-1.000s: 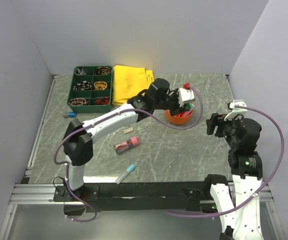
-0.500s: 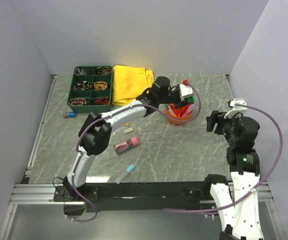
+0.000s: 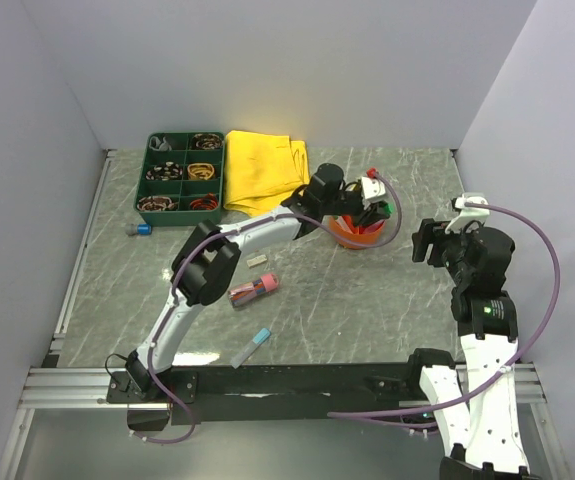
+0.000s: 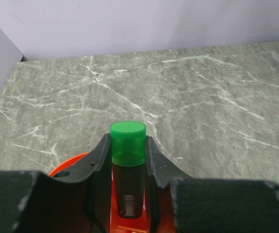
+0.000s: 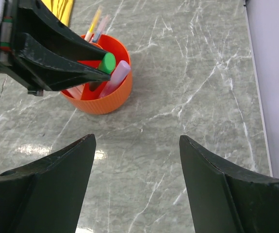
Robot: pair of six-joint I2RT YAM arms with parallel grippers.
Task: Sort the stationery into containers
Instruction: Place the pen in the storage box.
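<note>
My left gripper is shut on a dark marker with a green cap and holds it over the round orange pot, the marker's lower end inside the rim. In the right wrist view the green cap sits beside a pink marker standing in the pot. My right gripper is open and empty, to the right of the pot, above bare table. A bundle of pink and red pens and a blue-capped white pen lie near the table's front.
The dark green compartment tray stands at the back left with the folded yellow cloth beside it. A small blue item lies below the tray. Small beige bits lie mid-table. Walls close three sides.
My left gripper has swung and dropped over the pot with the green-capped marker, and its elbow has moved right. The right arm has barely moved.
</note>
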